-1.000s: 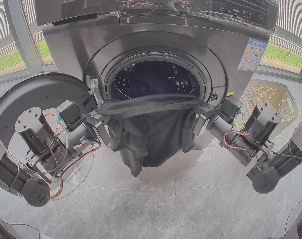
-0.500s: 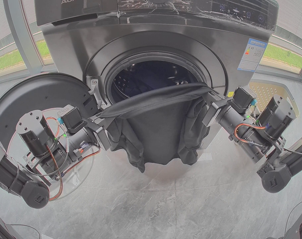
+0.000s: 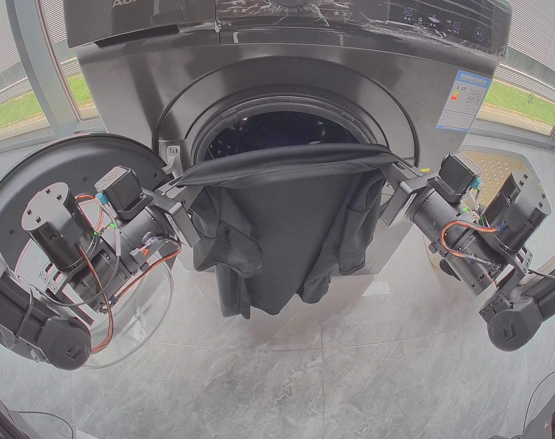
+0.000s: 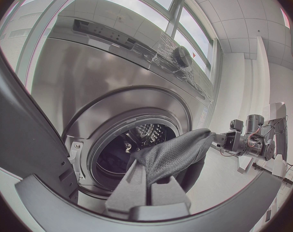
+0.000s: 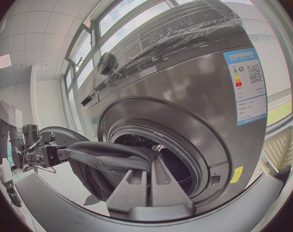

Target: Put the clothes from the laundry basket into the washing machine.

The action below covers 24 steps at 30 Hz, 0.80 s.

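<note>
Blk garment [image 3: 286, 227] btwn L pincer [image 3: 181, 185], R pincer [image 3: 401, 169]

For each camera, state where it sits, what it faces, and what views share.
Head view: on the head, looking down at the washing machine; both arms show.
Left wrist view: left wrist, facing the drum opening; left gripper in front.
Right wrist view: right wrist, facing that opening; right gripper in front.
All share the black garment both grippers hold.
</note>
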Motion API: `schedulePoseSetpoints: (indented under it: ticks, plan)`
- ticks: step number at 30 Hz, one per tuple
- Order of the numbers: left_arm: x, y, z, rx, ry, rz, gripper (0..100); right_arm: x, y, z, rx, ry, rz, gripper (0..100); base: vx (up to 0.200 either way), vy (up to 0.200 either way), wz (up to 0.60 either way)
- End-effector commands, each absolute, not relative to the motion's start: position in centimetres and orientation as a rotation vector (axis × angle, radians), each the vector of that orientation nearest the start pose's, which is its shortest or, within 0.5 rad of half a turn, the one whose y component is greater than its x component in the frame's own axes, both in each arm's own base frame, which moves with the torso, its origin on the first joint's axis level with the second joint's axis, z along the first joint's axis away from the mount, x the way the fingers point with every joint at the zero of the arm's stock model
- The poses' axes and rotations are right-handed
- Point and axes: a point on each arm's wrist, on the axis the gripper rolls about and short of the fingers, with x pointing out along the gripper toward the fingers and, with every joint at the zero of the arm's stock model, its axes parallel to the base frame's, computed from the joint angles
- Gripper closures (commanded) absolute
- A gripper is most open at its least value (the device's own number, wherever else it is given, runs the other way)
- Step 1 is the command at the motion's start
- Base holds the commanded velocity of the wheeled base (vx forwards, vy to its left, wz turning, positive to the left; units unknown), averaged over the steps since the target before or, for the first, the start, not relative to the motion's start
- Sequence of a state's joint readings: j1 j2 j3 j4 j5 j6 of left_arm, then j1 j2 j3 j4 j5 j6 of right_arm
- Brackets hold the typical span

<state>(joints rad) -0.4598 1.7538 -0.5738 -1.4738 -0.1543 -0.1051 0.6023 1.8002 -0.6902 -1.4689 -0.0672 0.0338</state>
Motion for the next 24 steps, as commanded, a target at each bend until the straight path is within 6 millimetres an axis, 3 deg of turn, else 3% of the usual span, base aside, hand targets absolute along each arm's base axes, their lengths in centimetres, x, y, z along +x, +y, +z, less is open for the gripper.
schedulePoseSetpoints:
  ticks: [1,24]
  plan:
    - [25.82,-13.18,19.14,-0.146,-0.262,-0.624,100,25.56,17.29,20.65,0.153,-0.339,0.532,100,0.0,0.0,0.0]
    - [26.06,-13.2,19.22,-0.146,-0.269,-0.621,100,25.51,16.31,21.36,0.154,-0.358,0.506,100,0.0,0.0,0.0]
